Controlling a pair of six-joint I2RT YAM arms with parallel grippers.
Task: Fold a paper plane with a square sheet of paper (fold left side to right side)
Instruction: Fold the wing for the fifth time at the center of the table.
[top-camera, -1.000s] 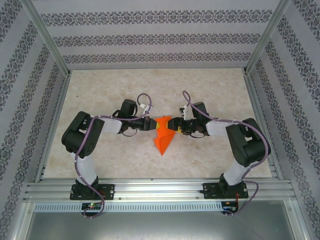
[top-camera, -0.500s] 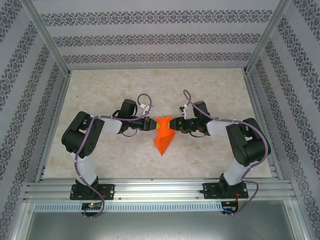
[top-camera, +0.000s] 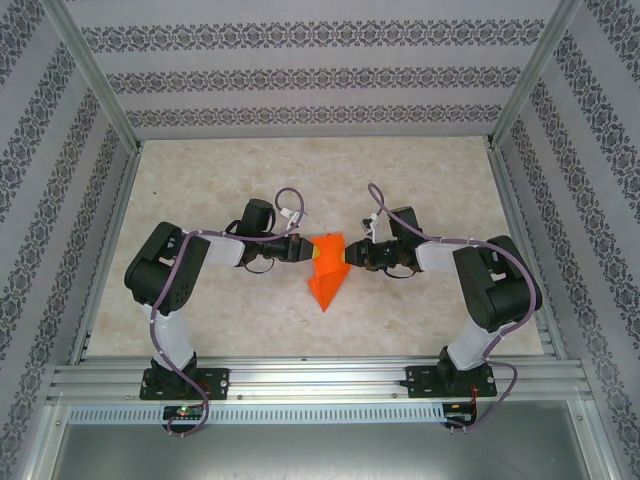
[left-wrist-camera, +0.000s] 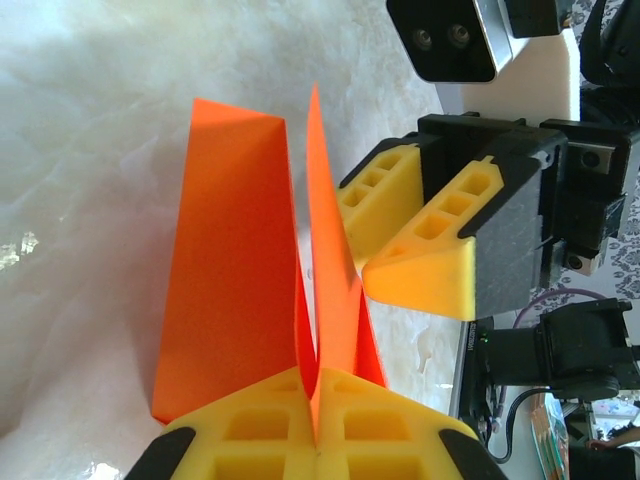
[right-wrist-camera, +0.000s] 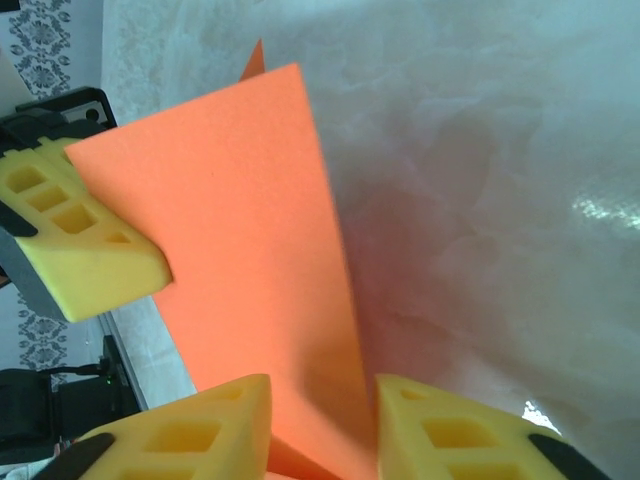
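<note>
Room: we note a cell of patterned wall panels (top-camera: 320, 80) on an aluminium frame (top-camera: 100, 90), standing well back from the work.
Surface: pale and marbled (top-camera: 200, 180), flat, with some glare in the wrist views.
Arms: the left arm (top-camera: 170, 275) and the right arm (top-camera: 490, 285) both reach inward from the near edge and meet mid-surface.
Paper: the sheet of paper (top-camera: 328, 272) is part-folded into a pointed shape and sits mid-surface between the two end effectors. Its wide end is far and its nose points toward the arm bases. In the left wrist view two flaps (left-wrist-camera: 235, 260) stand up in a V.
Left end effector: (top-camera: 303, 250) is clenched on the paper at the foot of the V, where its pads (left-wrist-camera: 315, 440) meet on the crease.
Right end effector: (top-camera: 350, 256) has its jaws apart with a flap (right-wrist-camera: 250, 250) running between them (right-wrist-camera: 320, 430). We see no pinch.
Relation: the paper's long axis runs near to far, across the line between the two end effectors. The paper lies just right of the left one and just left of the right one, both at its wide end. Neither arm is nearer.
Judgement: we reckon the coming move turns on the right jaws closing square on that flap while the left holds the crease. A skewed grip would likely pull the fold off the centre line.
</note>
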